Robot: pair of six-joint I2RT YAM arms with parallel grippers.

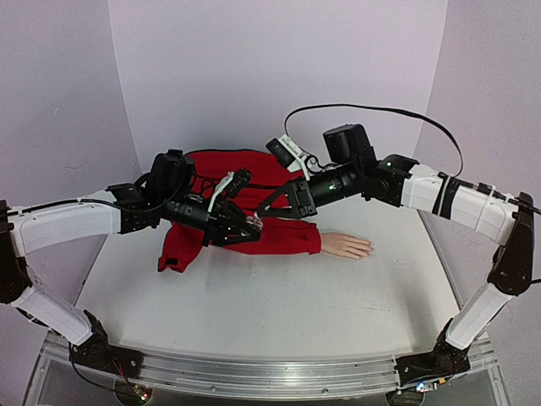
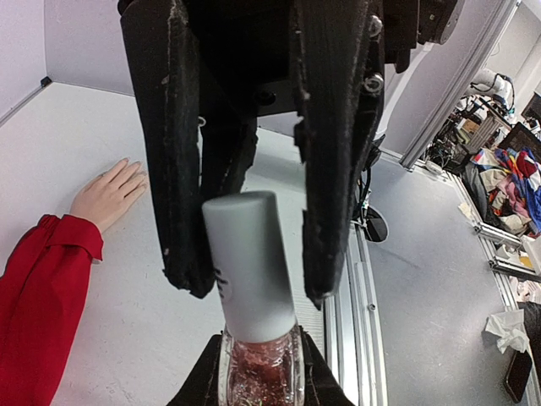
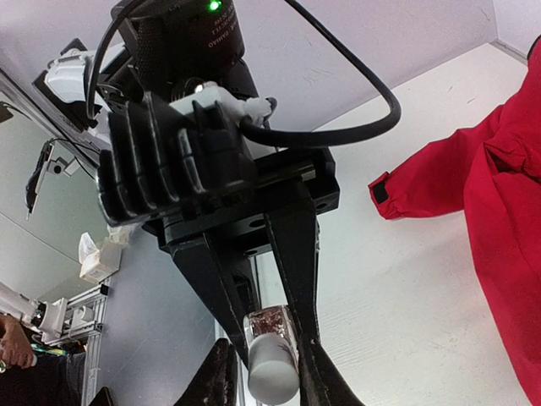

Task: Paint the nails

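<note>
A small glass bottle (image 2: 260, 372) of red glittery polish with a white cap (image 2: 249, 262) is held in the air between both grippers, above the red sleeve (image 1: 283, 237). My left gripper (image 2: 260, 365) is shut on the glass body. My right gripper (image 3: 269, 359) reaches in from the opposite side, its fingers (image 2: 173, 169) closed along both sides of the cap (image 3: 272, 372). In the top view the two grippers meet, left (image 1: 252, 225) and right (image 1: 267, 208). The pale mannequin hand (image 1: 347, 245) lies flat on the table to the right, its tiny nails (image 1: 368, 248) at the fingertips. The hand also shows in the left wrist view (image 2: 110, 193).
The red garment (image 1: 224, 169) is heaped at the back centre, one loose cuff (image 3: 397, 190) on the white table (image 1: 254, 313). A metal rail (image 2: 348, 279) runs along the table's near edge. Purple walls close the back and sides.
</note>
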